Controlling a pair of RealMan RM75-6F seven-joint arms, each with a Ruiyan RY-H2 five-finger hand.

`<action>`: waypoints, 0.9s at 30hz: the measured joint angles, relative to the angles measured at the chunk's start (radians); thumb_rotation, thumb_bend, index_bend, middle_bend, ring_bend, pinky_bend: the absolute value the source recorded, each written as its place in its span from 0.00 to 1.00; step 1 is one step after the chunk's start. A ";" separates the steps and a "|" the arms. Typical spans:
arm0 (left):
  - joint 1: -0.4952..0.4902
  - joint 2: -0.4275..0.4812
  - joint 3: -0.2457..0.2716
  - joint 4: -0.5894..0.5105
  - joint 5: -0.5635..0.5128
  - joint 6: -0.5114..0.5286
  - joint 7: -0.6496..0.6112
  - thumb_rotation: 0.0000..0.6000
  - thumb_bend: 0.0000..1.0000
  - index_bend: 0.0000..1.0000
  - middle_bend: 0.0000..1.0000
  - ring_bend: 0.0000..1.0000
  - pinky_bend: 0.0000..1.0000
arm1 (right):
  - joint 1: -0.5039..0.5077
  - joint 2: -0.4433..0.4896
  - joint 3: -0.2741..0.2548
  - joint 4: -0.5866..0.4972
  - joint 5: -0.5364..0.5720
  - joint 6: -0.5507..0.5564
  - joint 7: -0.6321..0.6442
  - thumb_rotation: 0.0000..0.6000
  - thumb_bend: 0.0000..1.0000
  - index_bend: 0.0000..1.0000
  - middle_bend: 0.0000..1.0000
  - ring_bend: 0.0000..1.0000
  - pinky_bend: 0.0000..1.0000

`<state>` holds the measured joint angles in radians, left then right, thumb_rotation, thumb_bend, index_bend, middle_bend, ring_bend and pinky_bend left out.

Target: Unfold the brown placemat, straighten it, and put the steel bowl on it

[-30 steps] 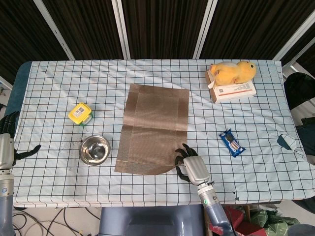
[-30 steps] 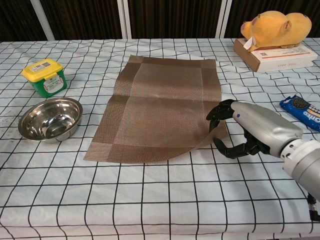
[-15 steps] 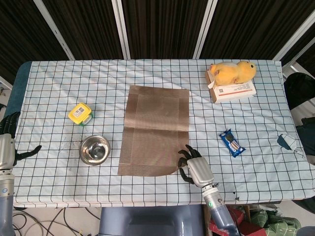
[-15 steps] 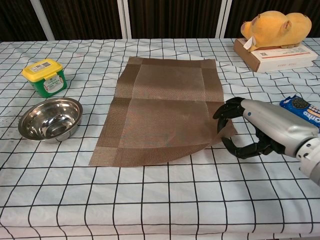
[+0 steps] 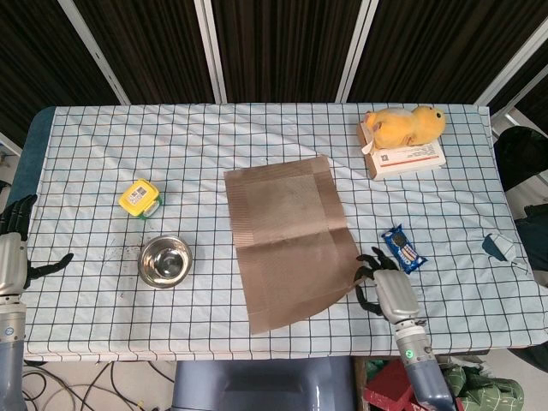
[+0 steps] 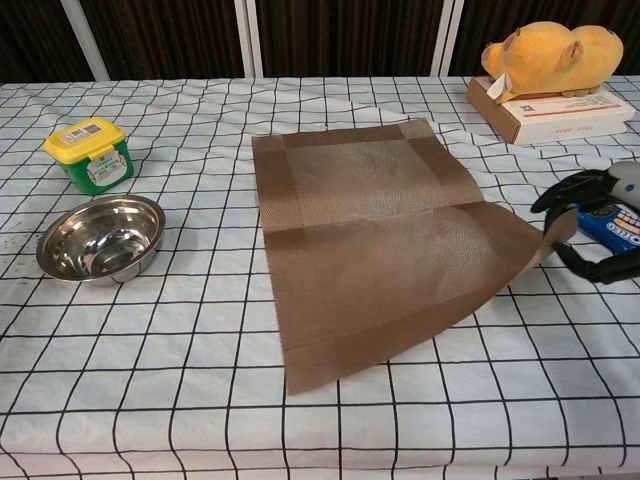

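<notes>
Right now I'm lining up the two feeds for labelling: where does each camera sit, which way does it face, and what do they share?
Head view: high above the near table edge, looking steeply down; shows the left hand and the right hand pinching the brown woven placemat.
Chest view: low at the near edge, looking across the table; only the right hand shows.
Shared: placemat, round steel bowl, yellow-lidded green tub, yellow plush toy.

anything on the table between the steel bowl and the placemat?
Nothing visible. The steel bowl sits left of the brown placemat with only bare checked tablecloth between them. The yellow-lidded tub stands behind the bowl, off that line.
</notes>
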<state>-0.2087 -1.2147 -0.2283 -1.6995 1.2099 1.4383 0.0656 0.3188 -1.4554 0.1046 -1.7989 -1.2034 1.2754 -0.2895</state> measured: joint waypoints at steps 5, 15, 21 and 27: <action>0.000 0.000 -0.001 -0.003 -0.002 0.000 0.001 1.00 0.04 0.04 0.05 0.01 0.08 | 0.015 0.069 0.089 -0.007 0.148 -0.031 0.006 1.00 0.50 0.59 0.22 0.06 0.16; 0.001 -0.001 0.004 -0.010 0.003 0.000 0.006 1.00 0.04 0.05 0.05 0.01 0.08 | 0.139 0.144 0.210 0.136 0.375 -0.137 -0.116 1.00 0.50 0.60 0.22 0.06 0.16; 0.001 -0.001 0.003 -0.012 0.002 0.002 0.005 1.00 0.04 0.05 0.05 0.01 0.08 | 0.255 0.157 0.236 0.303 0.441 -0.201 -0.254 1.00 0.50 0.60 0.22 0.06 0.16; 0.001 -0.003 0.001 -0.012 0.002 0.003 0.005 1.00 0.04 0.05 0.05 0.01 0.08 | 0.386 0.146 0.233 0.443 0.474 -0.251 -0.411 1.00 0.44 0.54 0.19 0.06 0.16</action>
<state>-0.2077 -1.2177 -0.2269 -1.7111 1.2116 1.4410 0.0710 0.7045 -1.3094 0.3374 -1.3556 -0.7292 1.0245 -0.7005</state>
